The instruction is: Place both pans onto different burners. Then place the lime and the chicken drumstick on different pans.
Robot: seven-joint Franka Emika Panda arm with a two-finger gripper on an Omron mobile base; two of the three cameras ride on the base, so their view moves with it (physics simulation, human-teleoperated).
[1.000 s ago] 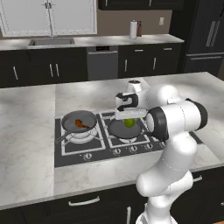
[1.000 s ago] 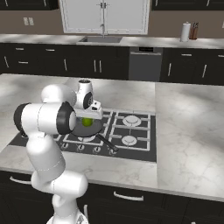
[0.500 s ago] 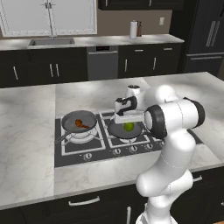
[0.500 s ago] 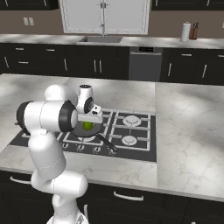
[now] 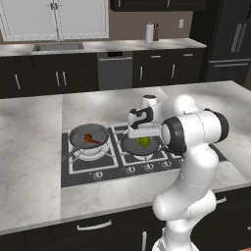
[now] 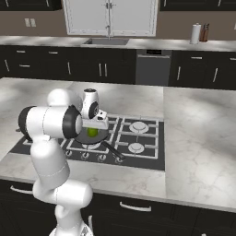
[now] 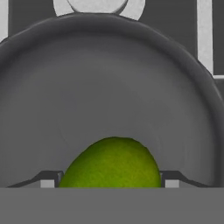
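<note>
A pale marble island worktop (image 5: 34,147) fronts dark cabinets (image 6: 46,69), a steel sink (image 5: 56,47) beneath a white window (image 5: 54,17), a grey dishwasher (image 5: 114,71) and a black fridge (image 5: 230,41).

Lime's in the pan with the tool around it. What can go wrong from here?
1. The lime sits between the tool's fingertips, close on both sides. A slanted lift could nudge it, and being round it may roll toward the dark pan's rim.
2. The tool hangs low inside that pan; a sideways exit could clip the rim and shift it on its burner.
3. The other pan with the drumstick sits nearby, so a wide swing could hit it.
</note>
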